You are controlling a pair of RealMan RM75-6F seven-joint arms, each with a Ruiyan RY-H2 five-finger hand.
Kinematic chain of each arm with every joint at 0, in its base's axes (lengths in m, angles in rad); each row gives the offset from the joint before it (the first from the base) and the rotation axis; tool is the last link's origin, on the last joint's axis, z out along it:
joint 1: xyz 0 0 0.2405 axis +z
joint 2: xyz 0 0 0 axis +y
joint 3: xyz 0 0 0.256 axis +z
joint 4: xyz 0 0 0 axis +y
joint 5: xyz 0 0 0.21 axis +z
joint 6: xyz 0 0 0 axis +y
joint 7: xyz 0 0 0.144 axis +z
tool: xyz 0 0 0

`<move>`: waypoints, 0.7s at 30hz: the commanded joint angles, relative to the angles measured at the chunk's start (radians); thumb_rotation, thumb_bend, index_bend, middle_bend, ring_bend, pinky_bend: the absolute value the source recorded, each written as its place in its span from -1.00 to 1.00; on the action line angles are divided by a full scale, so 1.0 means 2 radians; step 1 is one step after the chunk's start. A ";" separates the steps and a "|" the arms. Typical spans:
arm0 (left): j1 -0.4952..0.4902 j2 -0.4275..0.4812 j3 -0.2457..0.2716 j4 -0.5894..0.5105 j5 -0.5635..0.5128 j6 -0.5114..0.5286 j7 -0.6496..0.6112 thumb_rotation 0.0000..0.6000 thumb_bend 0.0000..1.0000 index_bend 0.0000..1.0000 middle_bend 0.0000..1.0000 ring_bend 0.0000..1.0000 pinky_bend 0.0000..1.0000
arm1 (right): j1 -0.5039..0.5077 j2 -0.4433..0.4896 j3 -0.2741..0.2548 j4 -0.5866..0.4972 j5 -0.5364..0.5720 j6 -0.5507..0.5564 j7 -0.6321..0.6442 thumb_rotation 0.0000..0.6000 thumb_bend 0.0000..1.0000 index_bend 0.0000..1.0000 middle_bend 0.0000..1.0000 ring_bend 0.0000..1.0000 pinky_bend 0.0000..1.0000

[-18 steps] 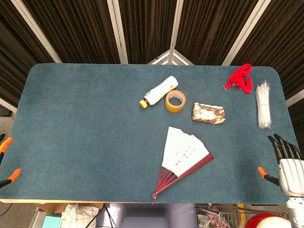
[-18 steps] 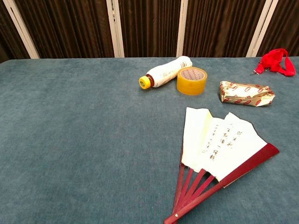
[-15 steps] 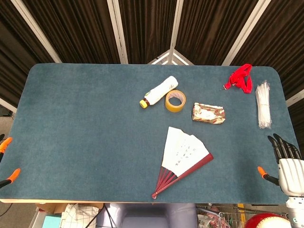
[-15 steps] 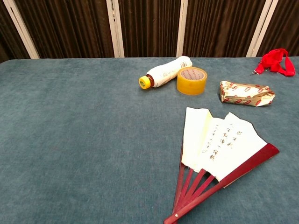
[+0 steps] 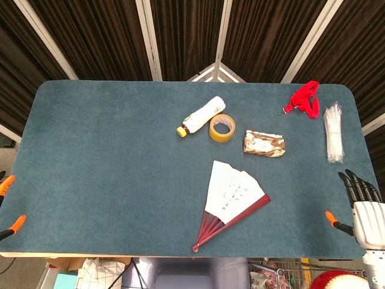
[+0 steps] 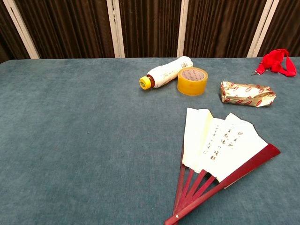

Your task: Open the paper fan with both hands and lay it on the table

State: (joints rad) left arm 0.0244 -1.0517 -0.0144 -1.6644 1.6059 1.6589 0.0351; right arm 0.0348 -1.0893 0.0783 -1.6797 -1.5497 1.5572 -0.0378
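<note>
The paper fan (image 5: 233, 200) lies flat on the blue table (image 5: 108, 156), partly spread, with white lettered leaves and red ribs meeting at a pivot near the front edge; the chest view shows the fan (image 6: 220, 150) at lower right. My right hand (image 5: 363, 208) hovers off the table's right front corner, well right of the fan, fingers stretched out and holding nothing. Of my left hand (image 5: 9, 203) only two orange-tipped fingers poke in at the left frame edge, spread apart with nothing between them. Neither hand appears in the chest view.
Behind the fan lie a white bottle with a yellow cap (image 5: 200, 116), a roll of yellow tape (image 5: 222, 127) and a foil-wrapped packet (image 5: 264, 144). A red lanyard (image 5: 306, 99) and a bundle of clear sticks (image 5: 333, 132) sit at the far right.
The left hand's orange fingertips have slid slightly further out past the left edge. The fan and the right hand have not moved.
</note>
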 commanded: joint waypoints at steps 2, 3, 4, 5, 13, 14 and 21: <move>0.000 0.001 -0.002 0.001 -0.007 -0.002 -0.002 1.00 -0.36 -0.79 -0.98 -1.00 -0.81 | 0.006 -0.002 -0.006 0.001 -0.011 -0.010 0.002 1.00 -0.59 -0.78 -0.80 -0.71 -0.66; 0.001 0.000 -0.003 0.000 -0.007 0.000 -0.001 1.00 -0.36 -0.79 -0.98 -1.00 -0.81 | 0.009 -0.003 -0.009 -0.001 -0.017 -0.013 0.004 1.00 -0.59 -0.78 -0.80 -0.71 -0.66; 0.002 0.000 -0.002 0.000 -0.006 0.001 -0.001 1.00 -0.36 -0.79 -0.98 -1.00 -0.81 | 0.011 -0.003 -0.012 -0.001 -0.024 -0.016 0.005 1.00 -0.59 -0.78 -0.80 -0.71 -0.66; 0.002 0.000 -0.002 0.000 -0.005 0.001 -0.001 1.00 -0.36 -0.79 -0.98 -1.00 -0.81 | 0.013 -0.005 -0.014 -0.002 -0.030 -0.018 0.006 1.00 -0.59 -0.76 -0.80 -0.70 -0.66; 0.000 0.002 -0.006 -0.001 -0.018 -0.007 -0.003 1.00 -0.36 -0.79 -0.98 -1.00 -0.81 | 0.039 -0.068 -0.035 0.028 -0.110 -0.026 -0.025 1.00 -0.59 -0.64 -0.80 -0.63 -0.66; 0.001 0.002 -0.006 -0.001 -0.018 -0.006 -0.004 1.00 -0.36 -0.79 -0.98 -1.00 -0.81 | 0.040 -0.072 -0.041 0.031 -0.117 -0.032 -0.034 1.00 -0.59 -0.64 -0.80 -0.63 -0.66; 0.002 0.003 -0.005 -0.001 -0.016 -0.003 -0.005 1.00 -0.36 -0.79 -0.98 -1.00 -0.81 | 0.052 -0.100 -0.080 0.047 -0.149 -0.080 -0.065 1.00 -0.59 -0.64 -0.80 -0.63 -0.66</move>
State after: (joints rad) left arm 0.0292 -1.0467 -0.0252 -1.6672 1.5747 1.6529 0.0252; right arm 0.1293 -1.2704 -0.0624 -1.6031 -1.8292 1.4169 -0.1499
